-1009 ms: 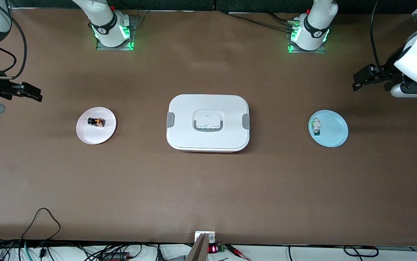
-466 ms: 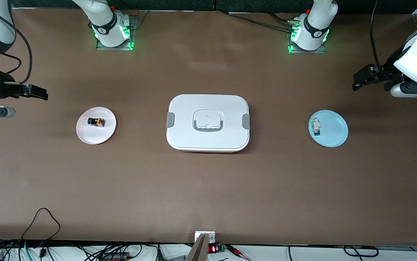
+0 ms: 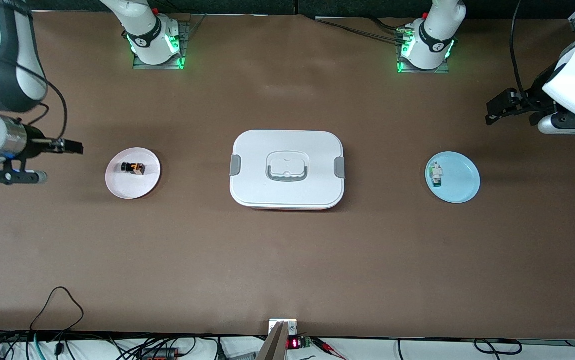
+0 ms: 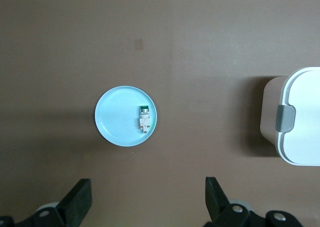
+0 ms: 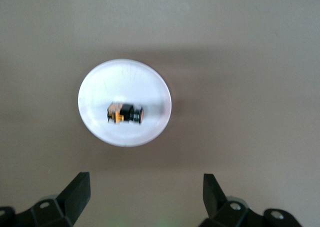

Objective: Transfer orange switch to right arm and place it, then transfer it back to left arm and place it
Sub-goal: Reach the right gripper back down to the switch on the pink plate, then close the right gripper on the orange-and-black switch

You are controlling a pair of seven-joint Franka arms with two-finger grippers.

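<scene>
I see the orange switch on its white plate, below and ahead of my right gripper, jaws wide, empty; left gripper waits wide.

1. Two arms, each with one tool: the left tool and the right tool, both with fingers spread
2. One white box
3. Two plates: one white plate, one blue plate
4. One orange switch
5. One white-and-green component
6. One brown counter
</scene>
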